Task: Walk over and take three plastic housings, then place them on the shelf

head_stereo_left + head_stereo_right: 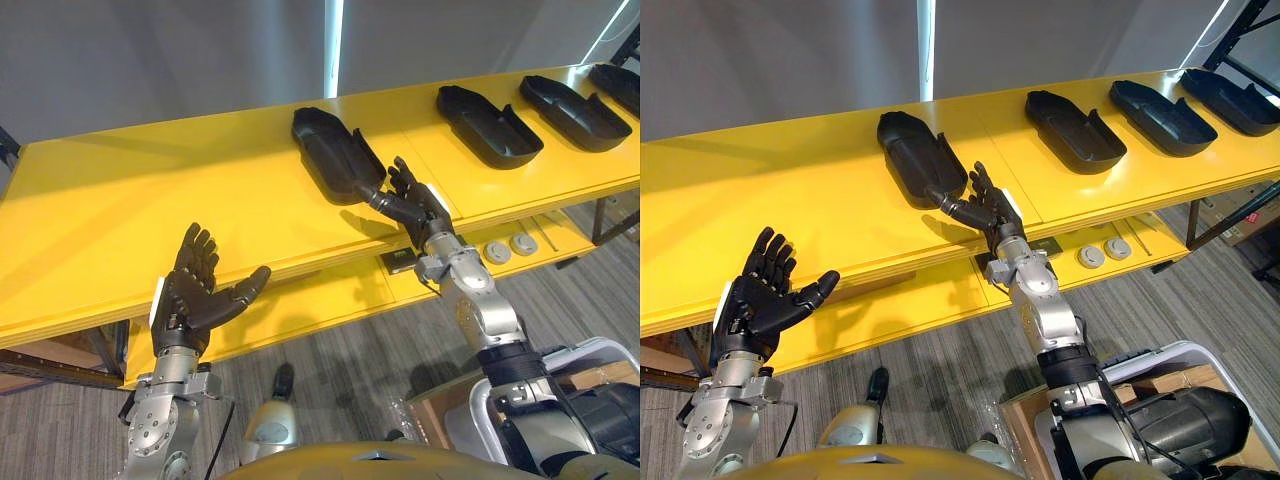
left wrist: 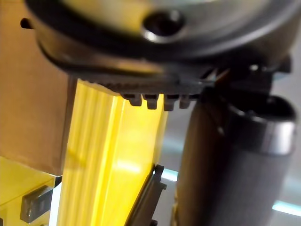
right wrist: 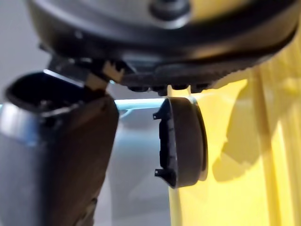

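Observation:
Several black plastic housings lie in a row on the yellow top shelf (image 1: 150, 200). The nearest housing (image 1: 335, 150) sits at the middle, two others (image 1: 488, 125) (image 1: 573, 112) further right. My right hand (image 1: 415, 205) is at the near end of the nearest housing, open, fingers spread upward and thumb reaching to the housing's rim. In the right wrist view that housing's end (image 3: 183, 141) shows just past the thumb (image 3: 70, 155). My left hand (image 1: 195, 290) hovers open and palm facing inward before the shelf's front edge, far left of the housing, holding nothing.
A fourth housing (image 1: 618, 85) lies at the far right end. The lower yellow shelf (image 1: 320, 300) carries two small round parts (image 1: 510, 245) and a dark block (image 1: 400, 262). A cardboard box (image 1: 1025, 410) stands on the grey floor at the lower right.

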You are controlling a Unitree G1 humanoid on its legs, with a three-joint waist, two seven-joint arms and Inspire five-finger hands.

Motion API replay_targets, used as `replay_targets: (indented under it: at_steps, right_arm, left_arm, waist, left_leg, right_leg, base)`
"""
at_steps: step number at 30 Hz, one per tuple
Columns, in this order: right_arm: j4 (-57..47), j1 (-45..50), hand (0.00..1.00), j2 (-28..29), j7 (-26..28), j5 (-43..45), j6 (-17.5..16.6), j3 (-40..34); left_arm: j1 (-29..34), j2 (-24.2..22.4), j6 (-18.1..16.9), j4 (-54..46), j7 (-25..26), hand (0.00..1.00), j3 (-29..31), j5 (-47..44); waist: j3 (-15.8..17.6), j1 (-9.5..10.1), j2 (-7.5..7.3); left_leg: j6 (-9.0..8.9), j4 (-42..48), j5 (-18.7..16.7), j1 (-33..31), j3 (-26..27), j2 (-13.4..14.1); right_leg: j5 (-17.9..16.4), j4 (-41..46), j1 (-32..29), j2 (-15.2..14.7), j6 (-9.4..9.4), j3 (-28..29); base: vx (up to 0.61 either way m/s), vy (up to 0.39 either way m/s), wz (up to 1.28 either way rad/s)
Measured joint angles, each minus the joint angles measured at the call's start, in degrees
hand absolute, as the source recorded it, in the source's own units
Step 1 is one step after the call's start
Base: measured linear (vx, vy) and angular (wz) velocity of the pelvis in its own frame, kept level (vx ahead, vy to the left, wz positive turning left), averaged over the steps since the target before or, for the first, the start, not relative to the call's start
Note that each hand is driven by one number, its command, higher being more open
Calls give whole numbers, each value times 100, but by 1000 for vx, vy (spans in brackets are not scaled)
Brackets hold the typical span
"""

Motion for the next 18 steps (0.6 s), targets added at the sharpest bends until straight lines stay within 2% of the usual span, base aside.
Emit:
replay_targets:
  at_steps: [18]
  right_arm:
    - [363, -291, 100, 0, 218, -22, -47, 10]
  left_arm:
    - [-3, -73, -1, 46, -111, 100, -65, -1]
  waist:
    - [11, -10, 112]
  left_leg:
    - [2, 0, 1, 0, -47, -13]
  right_leg:
    - [-18, 6, 26, -6, 4, -51]
  base:
    - [-1, -3, 1]
